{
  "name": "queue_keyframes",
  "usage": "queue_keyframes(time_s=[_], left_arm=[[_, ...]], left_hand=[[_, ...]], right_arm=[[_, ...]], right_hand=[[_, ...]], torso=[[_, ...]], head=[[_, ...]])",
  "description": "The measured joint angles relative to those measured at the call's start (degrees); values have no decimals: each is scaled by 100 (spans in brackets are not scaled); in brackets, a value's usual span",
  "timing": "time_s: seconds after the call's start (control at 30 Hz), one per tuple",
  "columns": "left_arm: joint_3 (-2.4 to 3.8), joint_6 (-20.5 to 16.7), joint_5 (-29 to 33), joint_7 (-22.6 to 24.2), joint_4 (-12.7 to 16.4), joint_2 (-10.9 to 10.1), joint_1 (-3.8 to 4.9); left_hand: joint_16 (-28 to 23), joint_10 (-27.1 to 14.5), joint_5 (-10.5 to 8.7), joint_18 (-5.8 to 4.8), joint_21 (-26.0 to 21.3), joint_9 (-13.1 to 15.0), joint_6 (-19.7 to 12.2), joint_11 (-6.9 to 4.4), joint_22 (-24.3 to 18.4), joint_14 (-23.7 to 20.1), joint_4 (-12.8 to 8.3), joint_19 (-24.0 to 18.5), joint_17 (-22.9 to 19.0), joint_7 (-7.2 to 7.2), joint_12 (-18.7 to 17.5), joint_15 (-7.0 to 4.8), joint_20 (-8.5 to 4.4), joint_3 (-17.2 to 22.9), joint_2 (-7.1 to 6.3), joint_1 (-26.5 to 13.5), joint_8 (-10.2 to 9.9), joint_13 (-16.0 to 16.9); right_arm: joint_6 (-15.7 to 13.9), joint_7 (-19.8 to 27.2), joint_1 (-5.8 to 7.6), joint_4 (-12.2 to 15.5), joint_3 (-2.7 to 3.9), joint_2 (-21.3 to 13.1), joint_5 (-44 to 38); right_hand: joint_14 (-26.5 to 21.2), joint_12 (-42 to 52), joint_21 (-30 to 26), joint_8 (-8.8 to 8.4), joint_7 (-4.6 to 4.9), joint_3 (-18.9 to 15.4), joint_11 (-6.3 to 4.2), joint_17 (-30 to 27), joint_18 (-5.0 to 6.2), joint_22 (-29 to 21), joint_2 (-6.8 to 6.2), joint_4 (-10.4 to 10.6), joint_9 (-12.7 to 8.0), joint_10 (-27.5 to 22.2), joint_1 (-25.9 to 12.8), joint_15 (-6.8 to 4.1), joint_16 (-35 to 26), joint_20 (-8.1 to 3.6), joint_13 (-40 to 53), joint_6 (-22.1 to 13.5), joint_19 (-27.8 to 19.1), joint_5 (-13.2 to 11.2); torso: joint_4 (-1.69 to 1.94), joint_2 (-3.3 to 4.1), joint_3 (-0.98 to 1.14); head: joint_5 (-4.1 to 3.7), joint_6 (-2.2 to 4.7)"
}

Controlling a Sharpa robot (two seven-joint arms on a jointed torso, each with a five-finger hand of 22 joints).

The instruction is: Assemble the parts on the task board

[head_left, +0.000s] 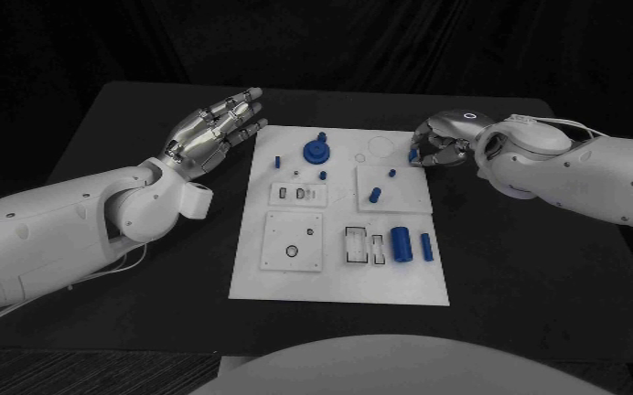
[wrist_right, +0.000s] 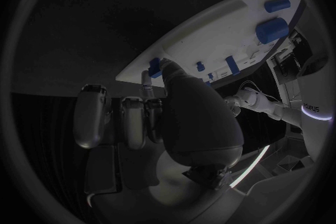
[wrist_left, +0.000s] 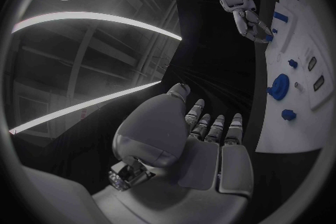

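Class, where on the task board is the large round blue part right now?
In the head view, the large round blue part stands near the task board's far edge, left of centre, between a small blue peg and an empty ring outline.

We see the white rectangular task board (head_left: 340,287) mid-table on the black table (head_left: 528,267) | round blue knob (head_left: 318,150) at its far side | two blue cylinders (head_left: 412,246) lying near its right edge | left hand (head_left: 215,130) left of board | right hand (head_left: 436,148) at its far right corner
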Motion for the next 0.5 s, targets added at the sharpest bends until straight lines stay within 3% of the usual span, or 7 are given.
queue_keyframes(time_s=[0.17, 0.5], left_arm=[[1, 2, 0, -3, -2, 0, -3], [0, 3, 0, -10, 1, -21, -6]], left_hand=[[0, 0, 0, 0, 0, 0, 0, 0, 0, 0, 0, 0, 1, 0, 0, 0, 0, 0, 0, 0, 0, 0], [0, 0, 0, 0, 0, 0, 0, 0, -1, 0, 0, 0, -2, 0, 0, 0, 0, 0, 0, 0, 0, 0]], right_arm=[[-8, 2, -3, 0, 0, 1, 0], [-114, 5, -5, 61, 0, -14, 0]], right_hand=[[-6, 0, 0, 102, -33, 13, -40, 0, 0, 0, 33, -45, 73, -1, 12, -5, 0, 0, 0, 73, 0, 39], [15, 0, 0, 138, -37, 13, -40, 0, 0, -1, 68, -45, 110, -1, 6, -26, 0, 0, 0, 76, 0, 44]], torso=[[-1, 2, 1], [-3, 3, 3]], head=[[-2, 0], [21, 0]])
